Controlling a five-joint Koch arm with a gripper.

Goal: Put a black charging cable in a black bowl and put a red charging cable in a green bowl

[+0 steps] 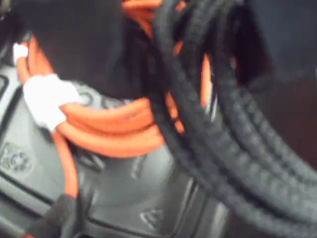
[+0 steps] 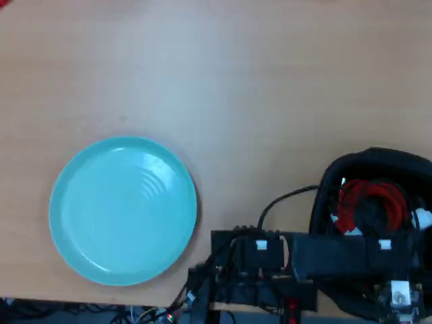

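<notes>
Oddly, red cable sitting in the black bowl

Right now I am looking down through the overhead view at the green bowl [image 2: 123,210], which is sitting bare on the left side of the pale wooden counter [image 2: 256,88], well apart from everything else. Over at the right edge, the black bowl [image 2: 378,162] is holding the red charging cable [image 2: 368,202], whose loops are lying inside its walls with a white tie showing at the right. The arm [image 2: 317,255] is reaching across the near side of that bowl, covering part of it.

Through the wrist view I am seeing the red charging cable [image 1: 111,131] up close, coiled on the glossy moulded floor of the black bowl [image 1: 133,198], with a white tie [image 1: 47,99] wrapping its strands at the left. The black charging cable [image 1: 233,134], thick and braided, is crossing over the red loops on the right and touching them.

I am not making out the gripper clearly in either view, so I cannot tell whether its jaws are spread or pressed together.
</notes>
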